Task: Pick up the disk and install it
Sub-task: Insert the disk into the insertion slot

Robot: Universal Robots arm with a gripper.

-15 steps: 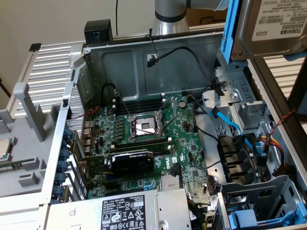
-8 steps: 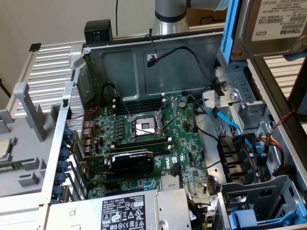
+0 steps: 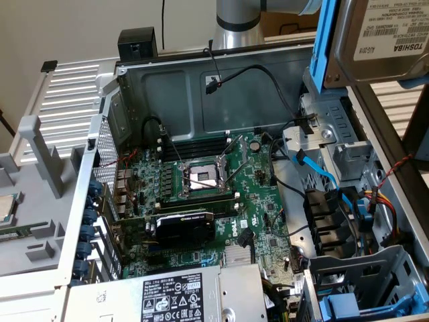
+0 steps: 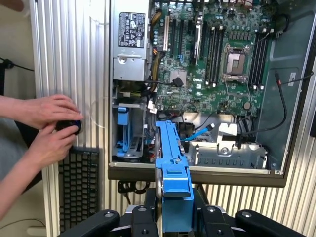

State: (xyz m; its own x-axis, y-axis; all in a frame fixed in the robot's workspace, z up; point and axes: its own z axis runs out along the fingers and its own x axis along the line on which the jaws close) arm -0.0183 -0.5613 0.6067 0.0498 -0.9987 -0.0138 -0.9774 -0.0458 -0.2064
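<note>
Gripper [image 4: 174,210] clamped on the disk [image 4: 173,163], held edge-on in the air above the open case [image 3: 201,74], near the drive cage [image 3: 328,131]. Keep it square to the cage, go slow, clear of the blue cable [image 3: 314,169]. Disk: flat grey metal slab, white label, glossy blue plastic rails; cage is thin bare sheet steel

An open computer case [image 3: 201,87] lies flat on the ribbed bench [image 3: 67,87]. Inside, a green motherboard [image 3: 261,194] carries an open processor socket [image 3: 201,178] and a black graphics card [image 3: 184,228], with a grey power supply [image 3: 174,298] beside them. A blue cable [image 3: 315,171] runs near the drive bays. At the exterior view's left sits what may be a processor chip [image 3: 5,208].
</note>
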